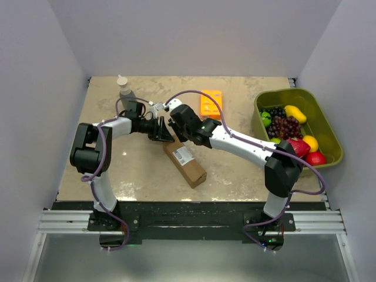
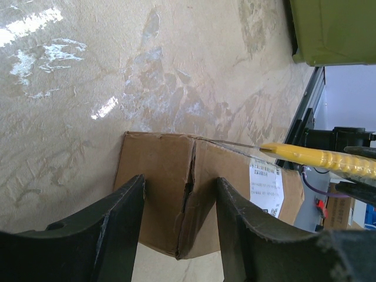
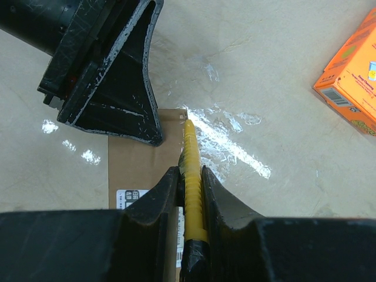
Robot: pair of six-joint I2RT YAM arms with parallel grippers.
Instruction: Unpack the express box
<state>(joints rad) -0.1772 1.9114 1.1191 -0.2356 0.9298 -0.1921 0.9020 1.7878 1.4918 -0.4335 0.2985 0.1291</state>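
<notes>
The express box [image 1: 185, 163], a brown carton with a white label, lies diagonally on the table in the middle. My left gripper [image 1: 163, 130] is closed on the box's far end [image 2: 170, 188], holding it between its two fingers; a split seam shows between them. My right gripper [image 1: 175, 124] is shut on a yellow utility knife [image 3: 191, 170], whose tip lies at the far end edge of the box [image 3: 138, 164], close beside the left gripper's finger [image 3: 117, 76]. The knife also shows in the left wrist view [image 2: 320, 157], lying along the box's top edge.
A bright orange flat box [image 1: 211, 103] lies behind the grippers, also in the right wrist view [image 3: 352, 76]. A clear bottle [image 1: 124, 88] stands at the back left. A green basket [image 1: 326, 126] holding fruit sits at the right, close to the right arm's elbow.
</notes>
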